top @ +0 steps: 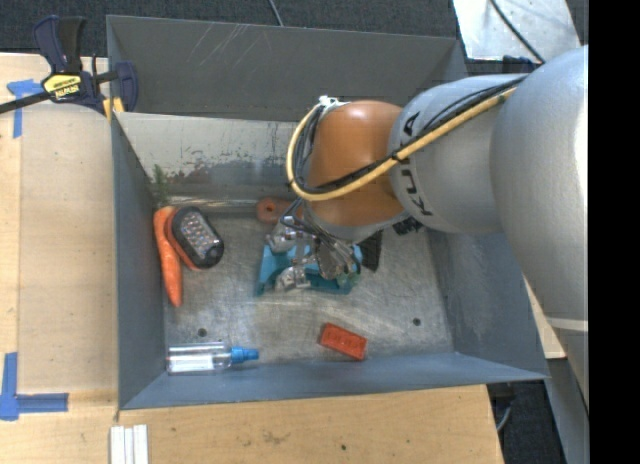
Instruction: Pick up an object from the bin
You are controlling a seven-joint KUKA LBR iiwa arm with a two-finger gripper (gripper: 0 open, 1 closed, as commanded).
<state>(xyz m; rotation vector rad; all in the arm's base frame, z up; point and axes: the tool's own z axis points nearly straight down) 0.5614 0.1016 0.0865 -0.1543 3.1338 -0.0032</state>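
My gripper (297, 270) is down in the middle of the bin, below the orange wrist cover. Its metal fingers sit right on a teal blue object (270, 265) that lies flat on the bin floor. The wrist hides most of that object and the fingertips. A small black piece (371, 251) lies just right of the gripper. A round brownish disc (268, 210) rests on the floor just behind it.
An orange carrot-shaped toy (168, 255) and a black oval flashlight (197, 237) lie at the left wall. A clear tube with a blue cap (210, 358) lies at the front left. A red-orange block (342, 341) sits near the front wall.
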